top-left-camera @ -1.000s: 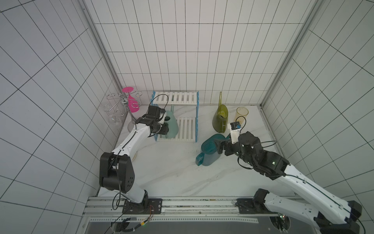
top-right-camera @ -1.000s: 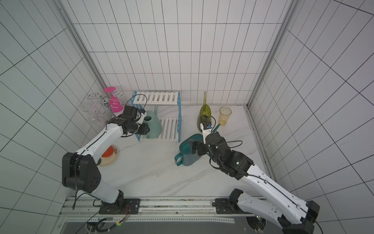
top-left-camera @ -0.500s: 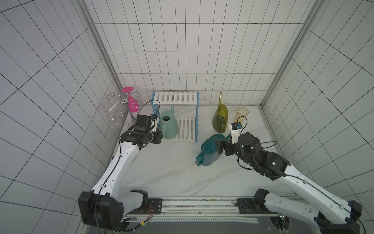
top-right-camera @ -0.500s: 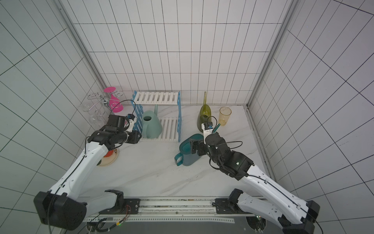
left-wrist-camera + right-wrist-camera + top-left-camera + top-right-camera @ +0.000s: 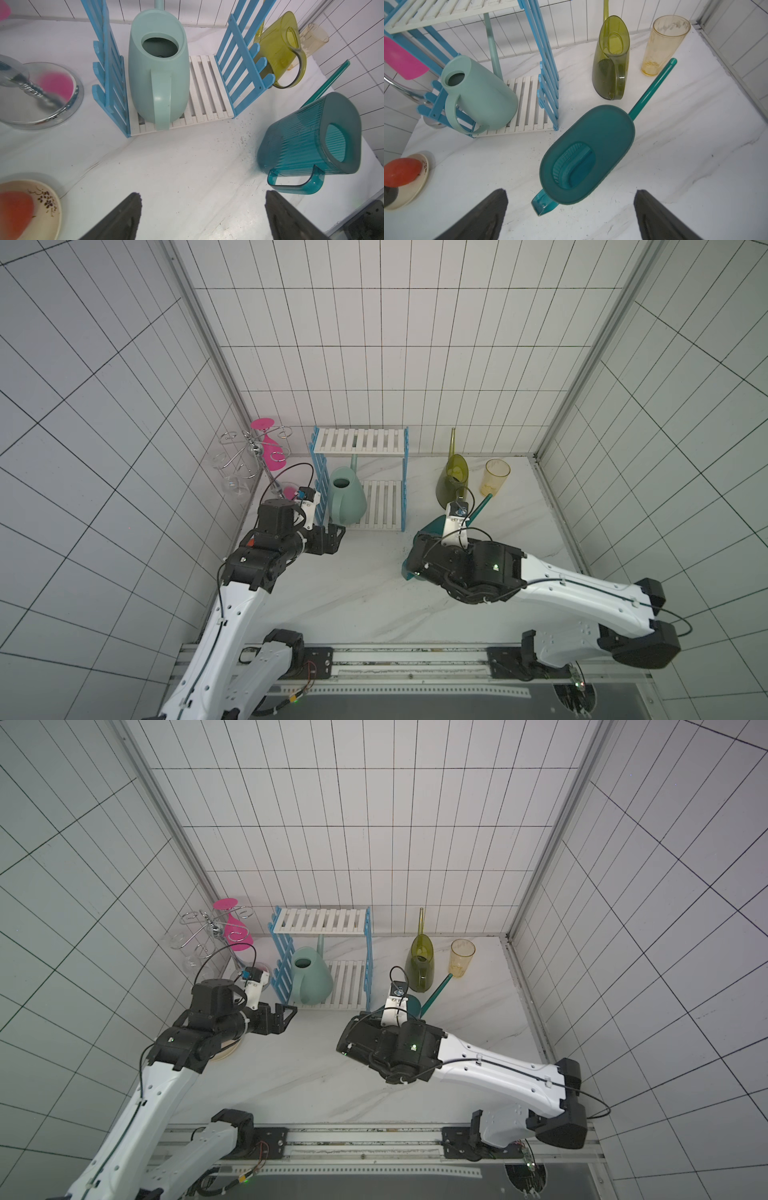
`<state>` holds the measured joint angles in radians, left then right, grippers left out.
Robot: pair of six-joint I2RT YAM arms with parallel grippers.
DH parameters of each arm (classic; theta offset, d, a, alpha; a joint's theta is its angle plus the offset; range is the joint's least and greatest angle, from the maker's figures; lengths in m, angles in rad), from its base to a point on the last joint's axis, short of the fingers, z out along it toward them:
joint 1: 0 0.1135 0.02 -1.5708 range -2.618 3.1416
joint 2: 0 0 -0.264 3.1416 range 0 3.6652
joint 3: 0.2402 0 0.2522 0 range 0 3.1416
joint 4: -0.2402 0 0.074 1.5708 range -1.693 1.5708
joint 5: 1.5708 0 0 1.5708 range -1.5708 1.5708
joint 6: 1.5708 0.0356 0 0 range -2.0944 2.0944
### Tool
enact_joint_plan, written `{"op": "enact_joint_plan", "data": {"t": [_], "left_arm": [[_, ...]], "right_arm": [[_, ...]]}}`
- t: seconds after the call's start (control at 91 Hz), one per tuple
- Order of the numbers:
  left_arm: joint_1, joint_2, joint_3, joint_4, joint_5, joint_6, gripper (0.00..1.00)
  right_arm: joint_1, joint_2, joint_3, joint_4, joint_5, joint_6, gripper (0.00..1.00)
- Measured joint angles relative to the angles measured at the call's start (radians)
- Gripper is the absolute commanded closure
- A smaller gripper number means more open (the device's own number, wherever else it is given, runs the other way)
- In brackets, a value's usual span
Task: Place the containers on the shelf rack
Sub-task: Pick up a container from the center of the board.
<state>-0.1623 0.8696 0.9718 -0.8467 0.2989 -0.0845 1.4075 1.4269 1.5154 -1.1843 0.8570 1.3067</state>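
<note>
Backed off the shelved mint can (image 5: 347, 499), left end effector (image 5: 337, 536) stands open; right end effector (image 5: 570, 191), also open, overhangs the handle of teal can (image 5: 587, 149), spout pointing away.

In both top views the right arm (image 5: 469, 568) blankets the dark teal watering can (image 5: 431, 526), and only slivers of it and its spout peek out. Over on the left wrist view, the mint watering can (image 5: 159, 68) loses its spout past the frame edge, the chrome stand base (image 5: 39, 93) is a blur, and the plate (image 5: 52, 204) is clipped at the corner.
</note>
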Motion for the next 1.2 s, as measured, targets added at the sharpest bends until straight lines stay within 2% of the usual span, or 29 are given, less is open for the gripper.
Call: {"op": "enact_joint_plan", "data": {"t": [0.187, 0.407, 0.66, 0.945, 1.198], "left_arm": [[0.000, -0.020, -0.048, 0.042, 0.006, 0.017, 0.01], [0.006, -0.068, -0.101, 0.073, -0.043, 0.025, 0.02], [0.031, -0.083, -0.106, 0.103, -0.134, 0.025, 0.01], [0.034, -0.084, -0.123, 0.131, -0.169, 0.025, 0.02], [0.035, -0.084, -0.127, 0.138, -0.214, 0.025, 0.02]], "right_arm": [[0.007, 0.187, 0.157, -0.217, -0.013, 0.259, 0.01], [0.008, 0.291, 0.255, -0.290, -0.092, 0.403, 0.00], [0.006, 0.382, 0.308, -0.270, -0.156, 0.443, 0.05], [-0.028, 0.438, 0.250, -0.188, -0.262, 0.465, 0.08], [-0.060, 0.453, 0.160, -0.131, -0.322, 0.533, 0.23]]}}
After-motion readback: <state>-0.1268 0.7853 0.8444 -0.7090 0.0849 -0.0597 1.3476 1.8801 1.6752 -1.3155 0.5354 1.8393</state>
